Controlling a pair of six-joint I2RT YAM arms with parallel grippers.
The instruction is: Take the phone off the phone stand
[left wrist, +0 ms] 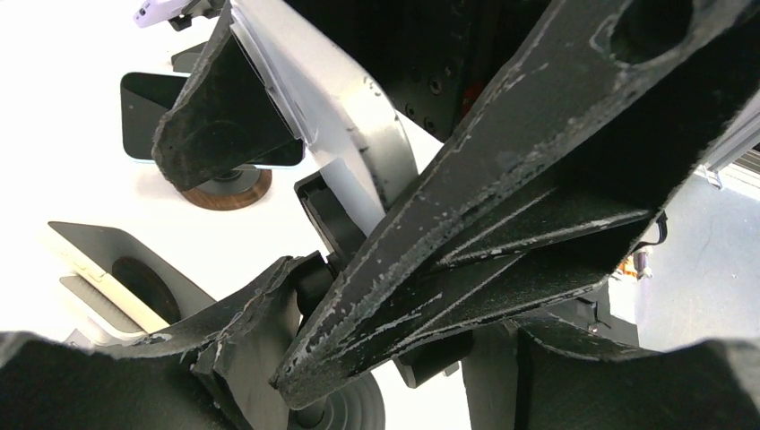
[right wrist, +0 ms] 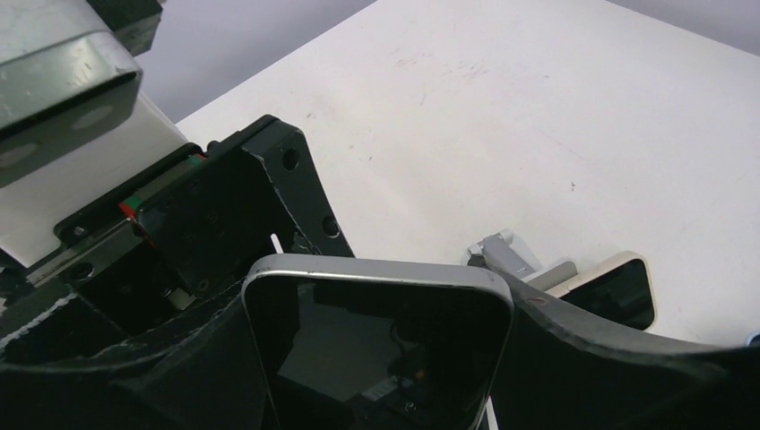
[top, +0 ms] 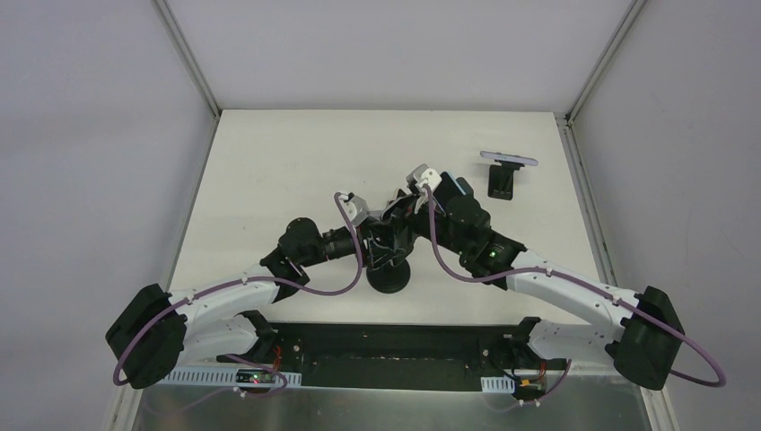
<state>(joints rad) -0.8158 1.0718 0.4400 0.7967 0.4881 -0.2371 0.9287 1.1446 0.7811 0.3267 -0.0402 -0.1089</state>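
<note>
The right pincer (right wrist: 376, 363) is clamping the phone (right wrist: 376, 327); the left pincer's (top: 372, 247) state is indeterminable. A skewed pull is risking toppling the stand (top: 389, 280).

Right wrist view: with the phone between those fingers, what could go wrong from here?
The right gripper seems to pinch the phone only by its smooth edges; it may slip during the lift.
The left arm and right arm crowd over the phone stand; wrists could collide or tip it.
A second phone sits just beyond the right arm; a wide swing might knock it.
</note>
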